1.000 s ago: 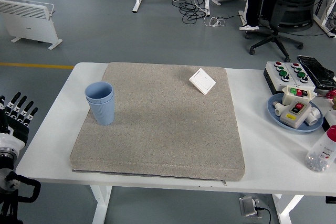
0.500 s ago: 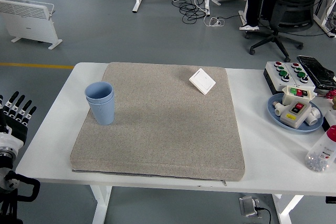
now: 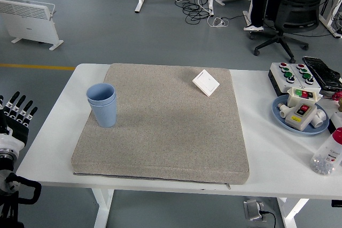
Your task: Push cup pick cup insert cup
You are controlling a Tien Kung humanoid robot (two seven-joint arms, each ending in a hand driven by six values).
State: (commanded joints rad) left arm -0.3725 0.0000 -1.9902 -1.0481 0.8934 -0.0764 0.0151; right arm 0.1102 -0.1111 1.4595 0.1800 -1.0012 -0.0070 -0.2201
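The left hand point(image 3: 15, 113) is seen at 8 o'clock, off the table's point(image 3: 51, 148) left edge, its black fingers point(image 3: 21, 108) spread upward and nothing held in them. The right hand is not seen. At 10 o'clock of the grey mat point(image 3: 165, 126), near its left edge, the blue cups point(image 3: 102, 104) are found standing upright, one nested inside the other so that two rims are seen. A white square switch plate point(image 3: 206, 82) is laid at 1 o'clock of the mat, turned at an angle. At 3 o'clock, on the bare table right of the mat, a white button box point(image 3: 294, 75) with red and green buttons is placed, and just nearer a blue plate point(image 3: 281, 115) carrying white control parts point(image 3: 302, 111). At 4 o'clock a clear red-capped bottle point(image 3: 328, 156) is cut by the frame's edge.
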